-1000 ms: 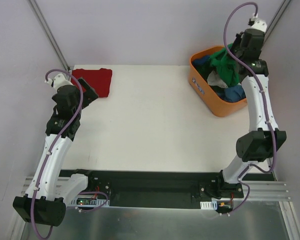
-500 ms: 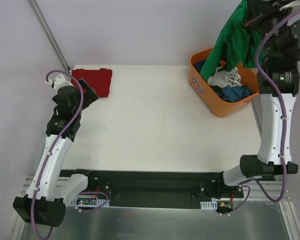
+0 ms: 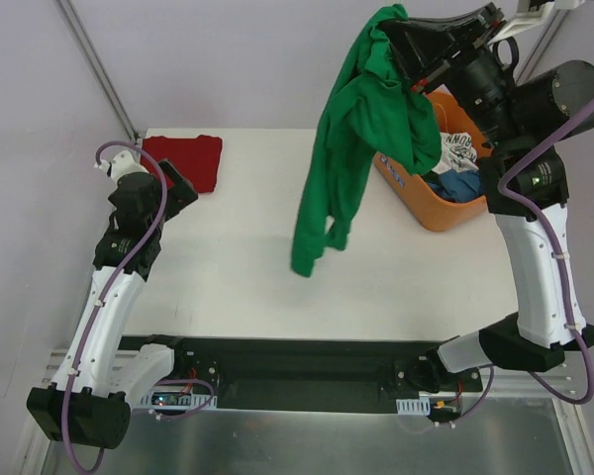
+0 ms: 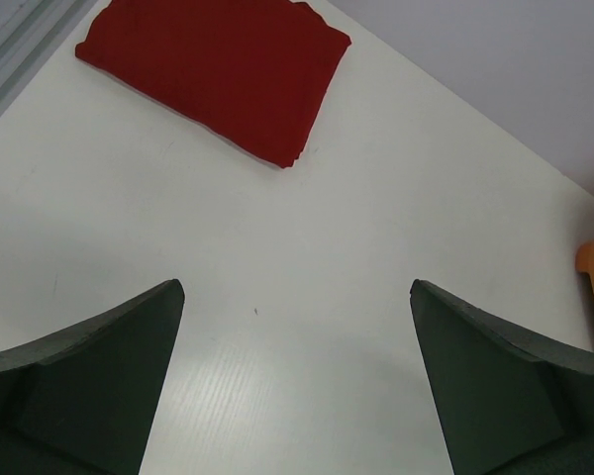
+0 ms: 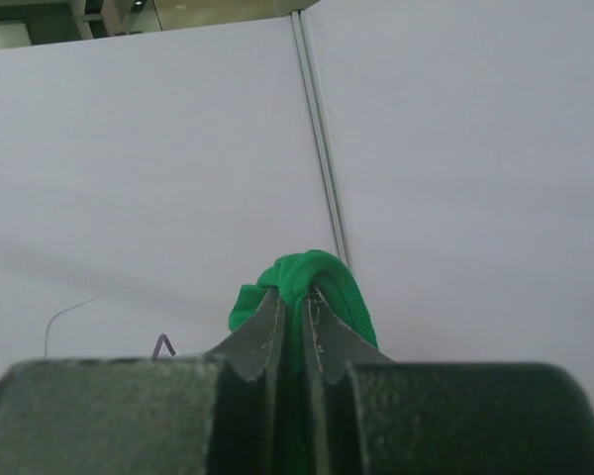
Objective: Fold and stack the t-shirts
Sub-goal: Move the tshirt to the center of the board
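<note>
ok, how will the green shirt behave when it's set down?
Probably very floppy: the green shirt hangs in limp folds from the right gripper. Likely light: one small pinch carries it. May crumple on the table.

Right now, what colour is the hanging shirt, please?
The shirt is bright green; the top view shows it best.

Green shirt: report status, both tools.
Right tool shut on green shirt, shirt hanging over the table. Left tool open, empty, near folded red shirt. Nothing seen in the way.
</note>
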Tool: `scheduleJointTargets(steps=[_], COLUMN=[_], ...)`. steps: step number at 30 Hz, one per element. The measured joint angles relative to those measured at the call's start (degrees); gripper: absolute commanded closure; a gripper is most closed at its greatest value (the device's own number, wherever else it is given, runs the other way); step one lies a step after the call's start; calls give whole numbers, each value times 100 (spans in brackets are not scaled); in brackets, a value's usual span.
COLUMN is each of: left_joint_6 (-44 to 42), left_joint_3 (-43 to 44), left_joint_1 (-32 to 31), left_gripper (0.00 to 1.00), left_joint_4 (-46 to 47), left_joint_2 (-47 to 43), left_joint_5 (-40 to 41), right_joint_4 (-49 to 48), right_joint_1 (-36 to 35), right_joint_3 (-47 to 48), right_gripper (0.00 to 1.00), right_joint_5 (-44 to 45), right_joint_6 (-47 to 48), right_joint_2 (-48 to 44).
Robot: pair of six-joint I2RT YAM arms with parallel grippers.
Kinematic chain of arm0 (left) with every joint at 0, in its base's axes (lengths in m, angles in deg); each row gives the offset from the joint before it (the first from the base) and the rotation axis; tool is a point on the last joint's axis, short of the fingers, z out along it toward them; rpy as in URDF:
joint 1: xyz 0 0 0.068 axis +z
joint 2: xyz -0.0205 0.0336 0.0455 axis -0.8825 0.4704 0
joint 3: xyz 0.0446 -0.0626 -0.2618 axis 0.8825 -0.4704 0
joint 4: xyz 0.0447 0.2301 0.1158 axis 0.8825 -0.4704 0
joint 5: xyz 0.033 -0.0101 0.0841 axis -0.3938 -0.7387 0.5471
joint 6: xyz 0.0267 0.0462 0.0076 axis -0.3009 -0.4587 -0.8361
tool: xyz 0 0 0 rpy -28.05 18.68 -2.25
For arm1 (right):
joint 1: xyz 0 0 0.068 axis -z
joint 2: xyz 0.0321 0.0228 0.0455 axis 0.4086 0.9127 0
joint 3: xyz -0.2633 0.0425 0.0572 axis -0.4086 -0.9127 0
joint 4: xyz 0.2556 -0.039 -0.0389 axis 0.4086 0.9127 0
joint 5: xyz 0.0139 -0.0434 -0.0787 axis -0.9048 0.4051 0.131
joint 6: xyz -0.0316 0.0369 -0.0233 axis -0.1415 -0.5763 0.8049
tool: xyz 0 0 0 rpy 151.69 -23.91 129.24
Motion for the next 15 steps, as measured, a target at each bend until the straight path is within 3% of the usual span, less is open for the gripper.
scheduleJointTargets(steps=[5,8,9,12,15], left_joint_6=[105,166,188,306,448], left_joint_3=[-42,-59,-70,-94,-87], left_joint_1=[0,0,0,0,0], left_gripper=[1,1,1,1,1], left_joint_4=[0,-4,-7,-131,-378], left_joint_2=[-7,-15,-20,-2,146], left_joint_5=[7,11,22,94,221], right_joint_4=[236,461,623,1434,2465], right_joint_1=[-179,-177,-173,-101,59], right_joint_3=[-855,-2503,-2894,-3941,-4201], right_gripper=[99,66,45,27,13], right_joint_5=[385,1279,1569,2870,3840], right_joint_6=[413,728,787,986,957], right_joint_2=[-234,-708,-763,-601,9])
